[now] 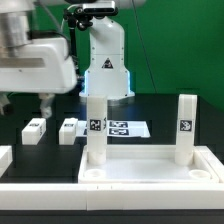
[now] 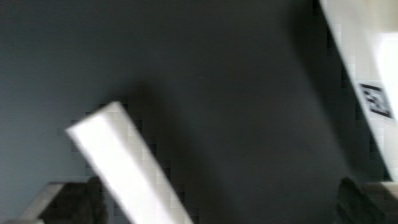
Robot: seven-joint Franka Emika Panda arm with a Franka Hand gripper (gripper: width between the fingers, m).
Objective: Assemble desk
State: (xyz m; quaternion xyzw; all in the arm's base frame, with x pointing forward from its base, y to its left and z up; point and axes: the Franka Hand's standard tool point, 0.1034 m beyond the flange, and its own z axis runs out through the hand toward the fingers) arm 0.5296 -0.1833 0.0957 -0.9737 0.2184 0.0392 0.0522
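Note:
The desk's white rimmed tabletop [image 1: 150, 172] lies at the front of the table. Two white legs stand upright in its corner sockets, one [image 1: 97, 130] toward the exterior view's left and one [image 1: 186, 128] toward its right. Two more tagged legs [image 1: 35, 130] [image 1: 68, 129] lie loose on the black table. My gripper [image 1: 45, 102] hangs above these loose legs, clear of them. In the wrist view my gripper [image 2: 217, 210] is open, with dark table between the fingertips. A slanted white bar [image 2: 125, 165] runs close by one finger [image 2: 71, 205]; which part it is I cannot tell.
The marker board [image 1: 125, 128] lies flat behind the tabletop, in front of the robot base [image 1: 105, 60]. A low white rail [image 1: 5, 157] sits at the exterior view's left edge. A white tagged piece [image 2: 368, 70] shows at the wrist view's edge.

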